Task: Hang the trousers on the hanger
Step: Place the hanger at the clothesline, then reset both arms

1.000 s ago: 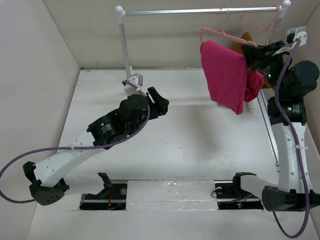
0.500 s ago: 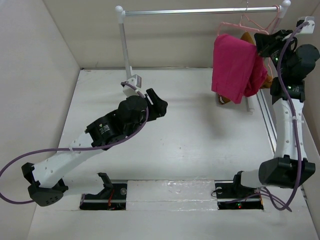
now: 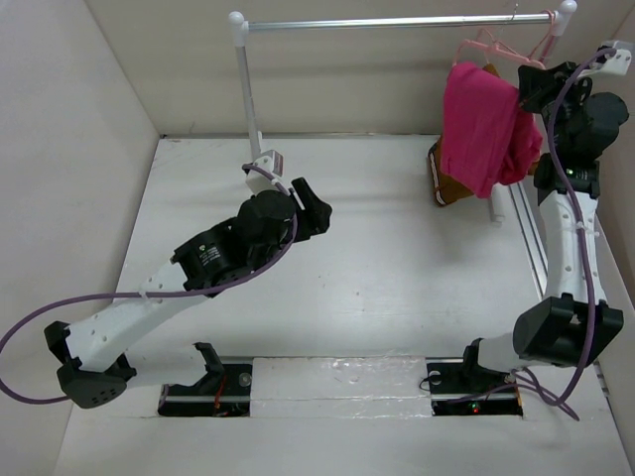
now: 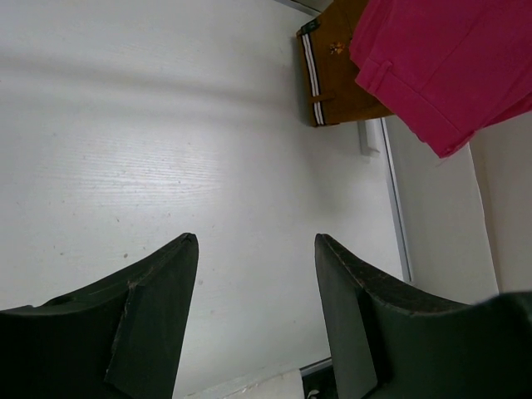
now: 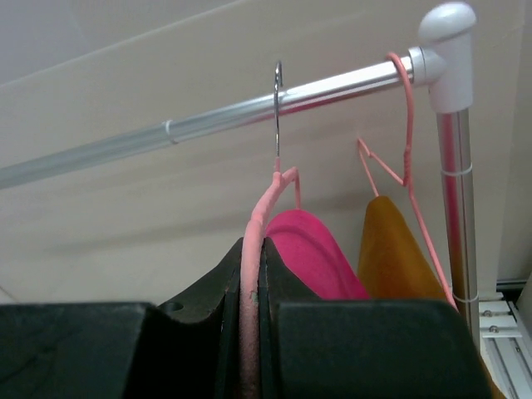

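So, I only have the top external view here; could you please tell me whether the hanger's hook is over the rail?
Observer: In the right wrist view, the metal hook of the hanger crosses the silver rail, with its curled tip showing above it. I cannot tell whether it bears weight there.
Operator: Thank you. Is the right end effector gripping the hanger?
Observer: Yes. The right end effector is shut on the hanger's pink arm, which runs up between its fingers.
Operator: And how is the left one?
Observer: The left wrist view shows the left end effector open with nothing between its fingers, above the table.
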`<action>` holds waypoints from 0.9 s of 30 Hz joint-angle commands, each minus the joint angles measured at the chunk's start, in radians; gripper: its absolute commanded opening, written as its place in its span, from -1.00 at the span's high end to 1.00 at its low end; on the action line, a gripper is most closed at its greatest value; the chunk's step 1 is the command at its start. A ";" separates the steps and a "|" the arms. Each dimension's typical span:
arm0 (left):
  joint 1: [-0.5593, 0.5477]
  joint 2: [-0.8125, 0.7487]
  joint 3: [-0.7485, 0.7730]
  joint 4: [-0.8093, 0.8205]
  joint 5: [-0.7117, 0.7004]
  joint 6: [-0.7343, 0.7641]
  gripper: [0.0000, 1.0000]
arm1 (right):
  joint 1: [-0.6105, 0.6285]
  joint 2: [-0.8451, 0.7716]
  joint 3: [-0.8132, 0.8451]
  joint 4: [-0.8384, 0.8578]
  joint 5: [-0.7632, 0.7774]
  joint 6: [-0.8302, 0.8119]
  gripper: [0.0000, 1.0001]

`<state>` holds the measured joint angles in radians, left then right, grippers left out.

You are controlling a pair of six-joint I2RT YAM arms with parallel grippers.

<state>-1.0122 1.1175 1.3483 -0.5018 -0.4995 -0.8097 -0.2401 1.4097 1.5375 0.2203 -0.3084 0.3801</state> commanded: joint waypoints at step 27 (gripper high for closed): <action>0.006 0.096 0.020 0.005 0.052 0.004 -0.25 | -0.100 -0.342 -0.143 -0.216 -0.031 -0.176 -1.00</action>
<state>-1.0122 1.2049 1.3483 -0.4999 -0.4507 -0.8124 -0.3244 1.1572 1.4185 0.0780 -0.3248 0.2535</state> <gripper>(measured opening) 0.621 0.998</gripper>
